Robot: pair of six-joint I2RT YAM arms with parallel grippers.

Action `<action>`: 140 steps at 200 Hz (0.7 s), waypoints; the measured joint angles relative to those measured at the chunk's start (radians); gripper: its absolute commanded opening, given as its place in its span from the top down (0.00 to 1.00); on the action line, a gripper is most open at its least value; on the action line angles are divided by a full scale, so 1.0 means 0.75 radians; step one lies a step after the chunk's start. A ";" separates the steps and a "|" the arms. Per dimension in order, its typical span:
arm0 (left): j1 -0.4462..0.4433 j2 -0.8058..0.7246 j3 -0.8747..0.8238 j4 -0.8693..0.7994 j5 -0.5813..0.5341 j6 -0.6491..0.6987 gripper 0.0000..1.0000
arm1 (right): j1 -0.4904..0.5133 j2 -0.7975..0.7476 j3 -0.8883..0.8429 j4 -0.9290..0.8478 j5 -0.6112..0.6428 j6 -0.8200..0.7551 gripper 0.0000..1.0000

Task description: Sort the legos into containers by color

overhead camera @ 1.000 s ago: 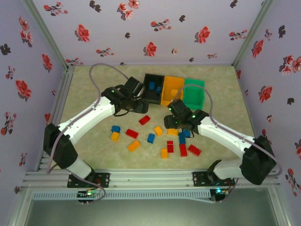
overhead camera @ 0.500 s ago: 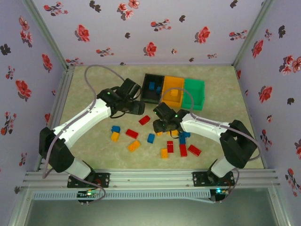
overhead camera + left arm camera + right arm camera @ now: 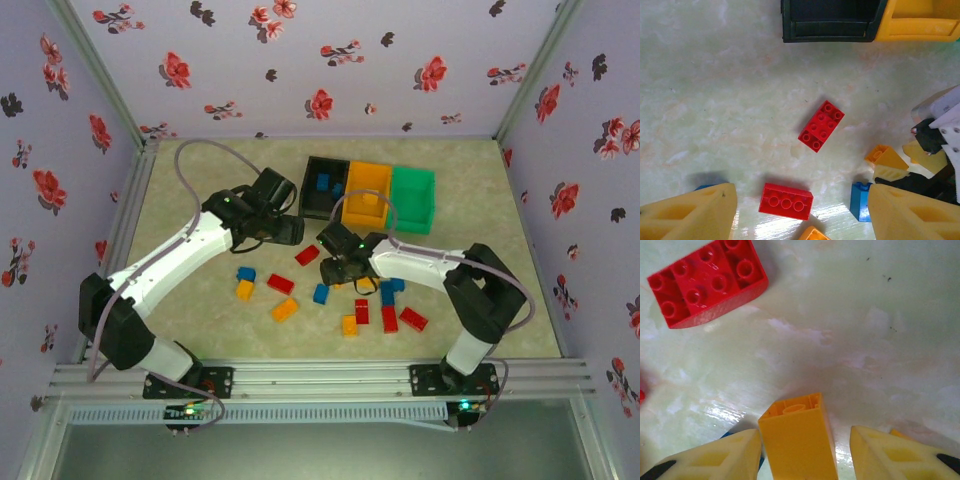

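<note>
The legos lie scattered on the table: red ones [image 3: 281,283] [image 3: 307,254], blue ones [image 3: 321,293] and orange-yellow ones [image 3: 285,309]. The containers stand in a row at the back: black [image 3: 325,185], orange [image 3: 367,192], green [image 3: 413,198]. My right gripper [image 3: 805,455] is low over the table with an orange-yellow brick [image 3: 797,440] between its fingers. Its left finger [image 3: 715,460] touches the brick, while the right finger [image 3: 895,455] stands a gap away. My left gripper [image 3: 800,215] hovers open above a red brick [image 3: 785,201], holding nothing.
A second red brick [image 3: 821,126] lies toward the black bin [image 3: 830,30]. A blue brick [image 3: 860,201] sits close to my left gripper's right finger. Several more bricks cluster at the front right [image 3: 389,318]. Flowered walls close in the table.
My right arm has swung left to the middle of the table and its jaws have narrowed around the orange-yellow brick. The left arm has barely shifted.
</note>
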 measured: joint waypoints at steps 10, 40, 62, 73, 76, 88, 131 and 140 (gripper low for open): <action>0.000 -0.001 0.000 0.000 -0.003 0.000 0.30 | 0.000 0.008 0.000 0.002 0.001 -0.001 0.51; 0.003 -0.001 0.000 0.000 -0.003 0.000 0.30 | 0.000 0.019 0.000 0.003 0.000 -0.001 0.56; 0.003 -0.001 -0.001 0.000 -0.003 0.000 0.30 | 0.000 0.024 0.000 0.004 0.001 0.003 0.62; 0.003 -0.001 -0.001 0.000 -0.003 0.000 0.30 | 0.000 0.028 0.000 0.003 0.001 0.005 0.65; 0.003 -0.001 -0.001 0.000 -0.003 0.000 0.30 | 0.000 0.028 0.001 0.002 0.001 0.004 0.65; 0.003 -0.002 -0.002 0.000 -0.003 0.000 0.30 | 0.000 0.029 0.007 0.002 0.002 0.005 0.67; 0.003 -0.019 -0.018 -0.008 -0.003 -0.001 0.30 | -0.002 0.028 0.068 -0.054 0.021 -0.012 0.68; 0.003 -0.024 -0.018 -0.011 -0.003 -0.001 0.30 | -0.008 0.027 0.096 -0.077 0.032 -0.022 0.68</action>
